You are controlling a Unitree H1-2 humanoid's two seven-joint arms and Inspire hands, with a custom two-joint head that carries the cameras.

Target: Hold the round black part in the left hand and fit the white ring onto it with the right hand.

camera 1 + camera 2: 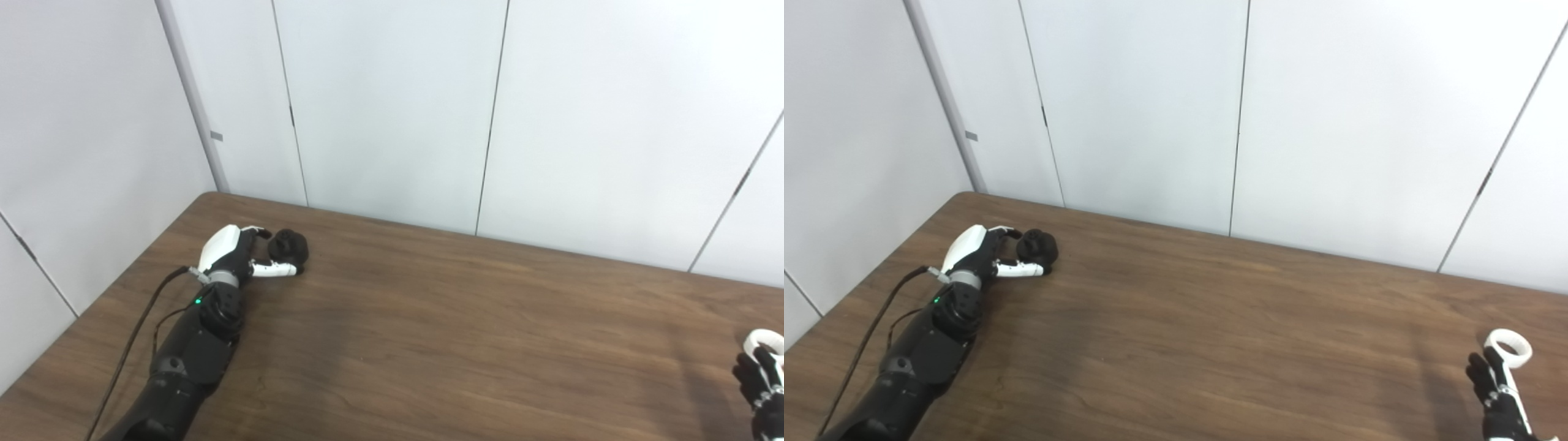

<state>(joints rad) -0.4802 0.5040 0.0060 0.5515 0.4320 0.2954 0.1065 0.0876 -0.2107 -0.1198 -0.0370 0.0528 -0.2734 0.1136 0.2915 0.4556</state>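
The round black part (289, 246) sits on the wooden table (465, 318) at the far left. My left hand (229, 252) lies beside it, open, with a fingertip at the part's far side and the thumb stretched along its near side. The part rests on the table, not lifted. The white ring (1508, 348) lies on the table at the far right. My right hand (1494, 387) is just in front of it, fingers spread, fingertips at the ring's near edge. Most of that hand is cut off by the picture's edge.
White wall panels (392, 110) stand right behind the table's back edge and along its left side. A black cable (131, 343) runs along my left forearm.
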